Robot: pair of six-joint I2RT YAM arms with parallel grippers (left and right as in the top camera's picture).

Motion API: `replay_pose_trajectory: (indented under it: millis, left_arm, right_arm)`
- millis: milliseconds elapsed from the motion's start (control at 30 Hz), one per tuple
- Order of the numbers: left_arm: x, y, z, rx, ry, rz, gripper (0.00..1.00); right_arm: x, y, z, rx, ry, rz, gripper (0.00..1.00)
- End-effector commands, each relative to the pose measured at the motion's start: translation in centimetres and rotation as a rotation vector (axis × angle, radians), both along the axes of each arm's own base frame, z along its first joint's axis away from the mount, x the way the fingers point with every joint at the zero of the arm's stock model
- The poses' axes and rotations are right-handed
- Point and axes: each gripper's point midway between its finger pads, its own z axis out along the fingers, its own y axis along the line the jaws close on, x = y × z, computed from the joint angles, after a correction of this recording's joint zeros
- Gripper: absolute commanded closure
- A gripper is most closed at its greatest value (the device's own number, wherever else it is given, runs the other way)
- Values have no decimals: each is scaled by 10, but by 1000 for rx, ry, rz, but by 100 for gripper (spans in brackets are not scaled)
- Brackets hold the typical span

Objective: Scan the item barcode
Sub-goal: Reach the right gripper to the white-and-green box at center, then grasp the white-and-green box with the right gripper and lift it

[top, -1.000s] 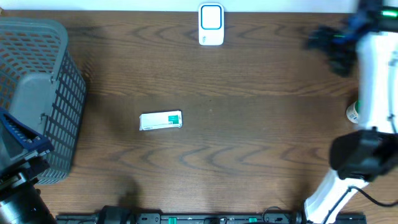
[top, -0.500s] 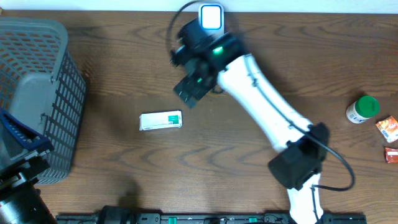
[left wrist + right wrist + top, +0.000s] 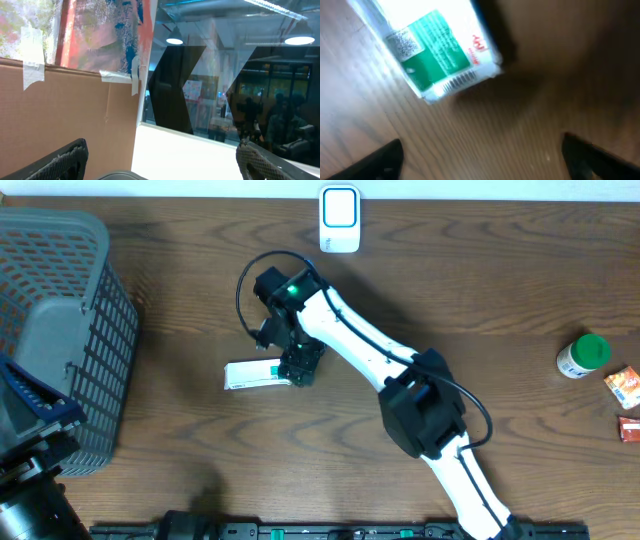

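The item, a small white and green box (image 3: 256, 374), lies flat on the wooden table left of centre. In the right wrist view the box (image 3: 437, 50) is blurred, with a small printed code patch near its white end. My right gripper (image 3: 300, 365) hovers at the box's right end. It is open (image 3: 485, 162), with only bare wood between its fingertips (image 3: 385, 159) and the box lying beyond them. The white scanner (image 3: 340, 220) with a blue-rimmed window stands at the table's back edge. My left gripper (image 3: 160, 165) is open and empty, pointing at cardboard and a window.
A grey mesh basket (image 3: 85, 300) fills the left side, with the left arm (image 3: 30, 480) below it at the front left corner. A green-capped white bottle (image 3: 583, 355) and orange packets (image 3: 624, 386) lie at the far right.
The right arm swept from the far right, past the scanner, down to the box's right end. The box and the left arm have not moved.
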Motion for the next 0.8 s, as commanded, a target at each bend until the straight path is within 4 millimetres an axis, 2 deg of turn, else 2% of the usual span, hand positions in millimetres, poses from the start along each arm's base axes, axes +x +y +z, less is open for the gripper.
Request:
replay_pose_trajectory:
  millis: [0, 100, 533, 767]
  left_arm:
    - [-6, 3, 5, 0, -13, 16, 5]
    - [-6, 3, 5, 0, -14, 16, 5]
    - [-6, 3, 5, 0, -14, 16, 5]
    - [-6, 3, 5, 0, -13, 16, 5]
  right_arm:
    - [-13, 17, 2, 99, 78, 47, 1]
    - [-16, 24, 4, 149, 99, 70, 1]
    - [-5, 59, -1, 245, 8, 146, 1]
    - [-7, 67, -13, 257, 17, 156, 1]
